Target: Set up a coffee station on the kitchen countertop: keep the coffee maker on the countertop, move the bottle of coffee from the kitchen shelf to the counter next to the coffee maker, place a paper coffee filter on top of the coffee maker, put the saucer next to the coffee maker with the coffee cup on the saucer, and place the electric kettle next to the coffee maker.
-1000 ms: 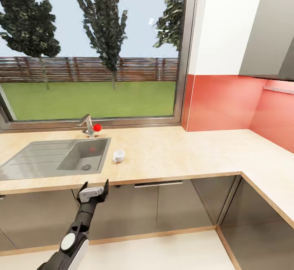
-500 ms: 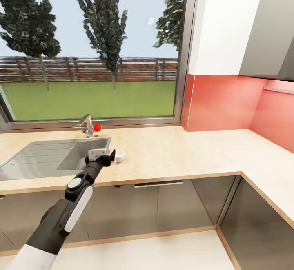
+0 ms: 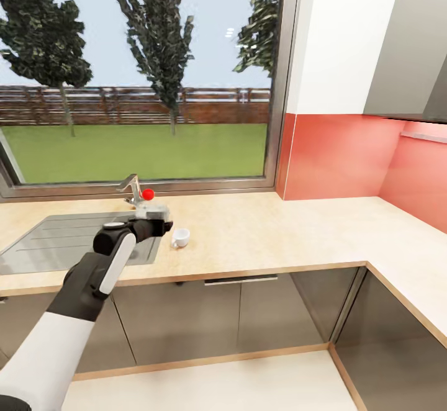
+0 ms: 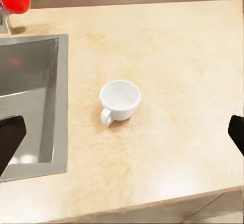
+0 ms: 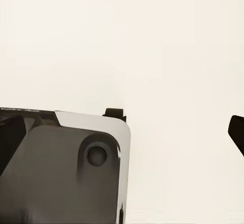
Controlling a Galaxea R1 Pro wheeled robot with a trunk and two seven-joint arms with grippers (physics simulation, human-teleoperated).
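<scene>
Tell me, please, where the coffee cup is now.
In the head view the coffee cup stands upright on the countertop, just right of the sink, with the left gripper close beside it.

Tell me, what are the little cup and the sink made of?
The coffee cup looks like glazed white ceramic: smooth, plain, slightly shiny. The sink looks like brushed steel: grey, with soft reflections, including a red glint. It's a render, so these are guesses.
</scene>
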